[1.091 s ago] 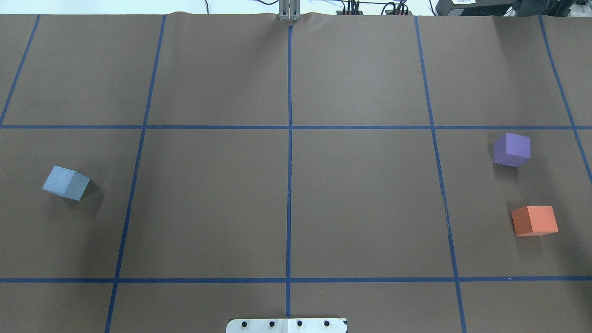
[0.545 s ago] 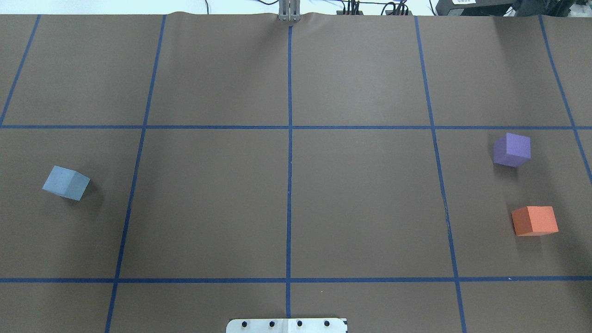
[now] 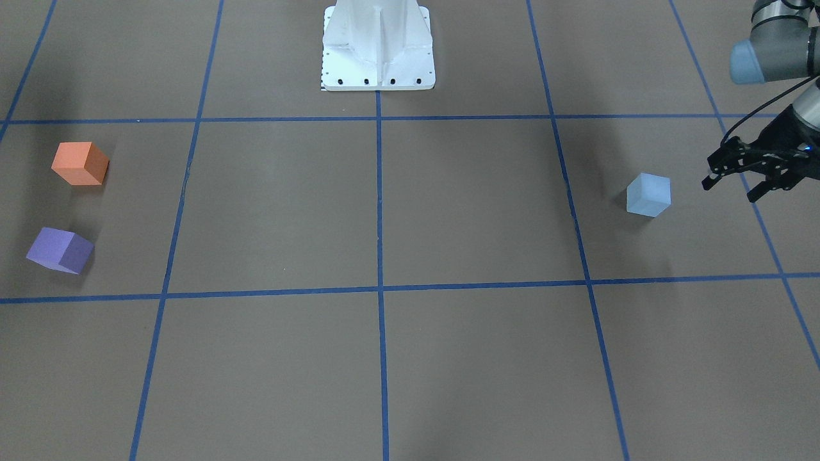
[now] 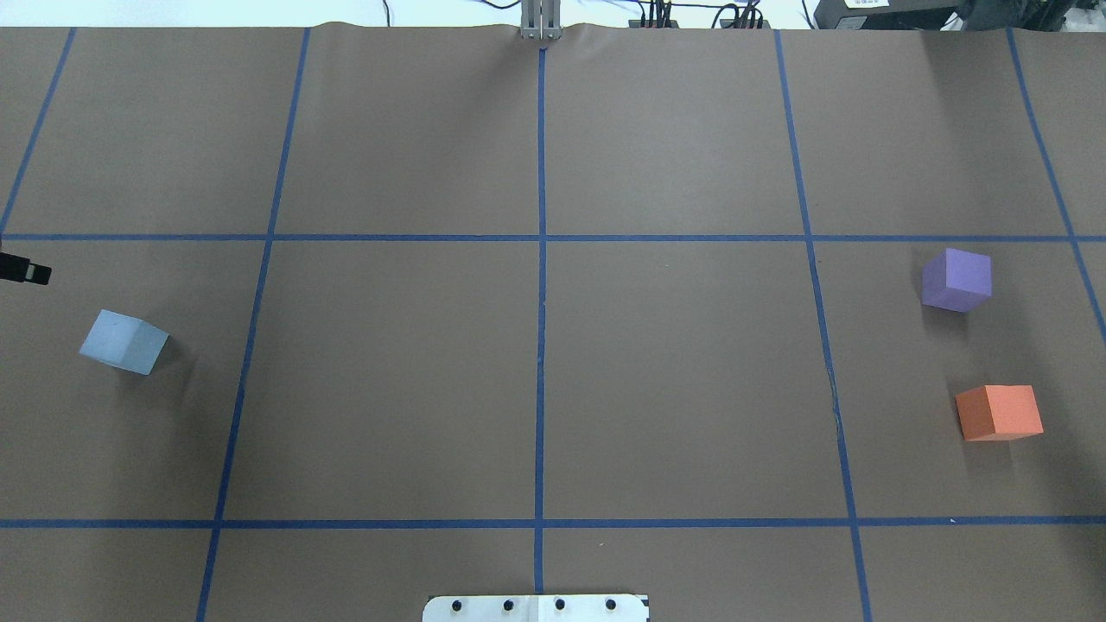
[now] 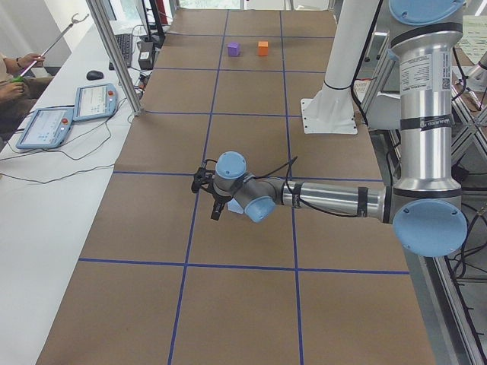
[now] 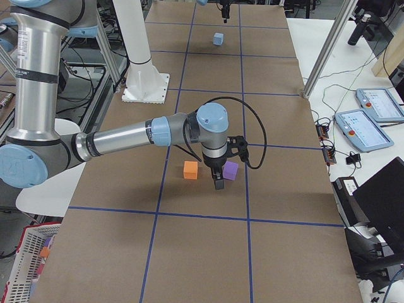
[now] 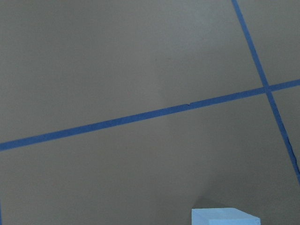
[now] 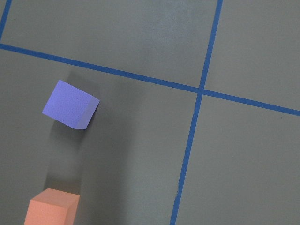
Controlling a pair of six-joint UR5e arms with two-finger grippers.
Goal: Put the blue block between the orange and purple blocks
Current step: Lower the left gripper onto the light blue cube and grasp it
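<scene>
The blue block (image 4: 123, 342) lies at the table's left side; it also shows in the front view (image 3: 648, 194) and at the bottom edge of the left wrist view (image 7: 225, 216). The purple block (image 4: 956, 279) and the orange block (image 4: 999, 412) lie apart at the right, and both show in the right wrist view: purple (image 8: 70, 104), orange (image 8: 51, 206). My left gripper (image 3: 732, 186) is open and empty, beside the blue block and apart from it; one fingertip (image 4: 30, 274) enters the overhead view. My right gripper (image 6: 219, 183) shows only in the right side view, near the two blocks; it is open and empty.
Brown paper with a grid of blue tape lines (image 4: 541, 259) covers the table. The robot's white base (image 3: 378, 45) stands at the near middle edge. Tablets and cables (image 5: 72, 110) lie on a side bench beyond the paper.
A fingertip of my left gripper has come into the overhead view at the left edge, above the blue block. The three blocks have not moved.
</scene>
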